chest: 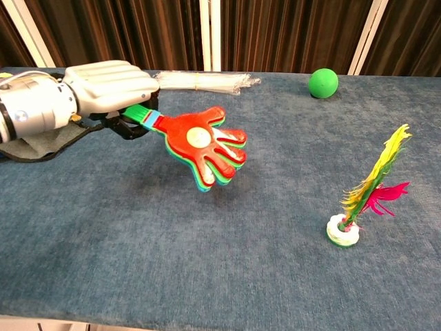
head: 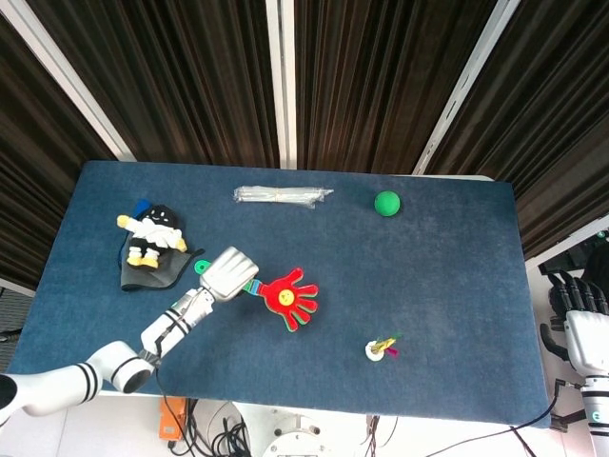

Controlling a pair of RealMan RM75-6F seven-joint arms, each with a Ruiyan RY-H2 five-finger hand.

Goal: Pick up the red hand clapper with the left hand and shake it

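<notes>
The red hand clapper point(head: 289, 298) point(chest: 205, 145) has a red hand-shaped top over green and blue layers and a green handle. My left hand point(head: 226, 273) point(chest: 110, 84) grips that handle, back of the hand upward, holding the clapper flat above the blue table point(head: 428, 276), its fingers pointing right. My right hand point(head: 579, 307) hangs off the table's right edge in the head view, holding nothing, with its fingers curled together; the chest view does not show it.
A plush doll point(head: 150, 233) lies on a dark cloth point(head: 143, 272) at the left. A clear-wrapped bundle of sticks point(head: 281, 195) point(chest: 200, 81) and a green ball point(head: 386, 203) point(chest: 322, 83) sit at the back. A feather shuttlecock point(head: 383, 349) point(chest: 362, 196) stands front right.
</notes>
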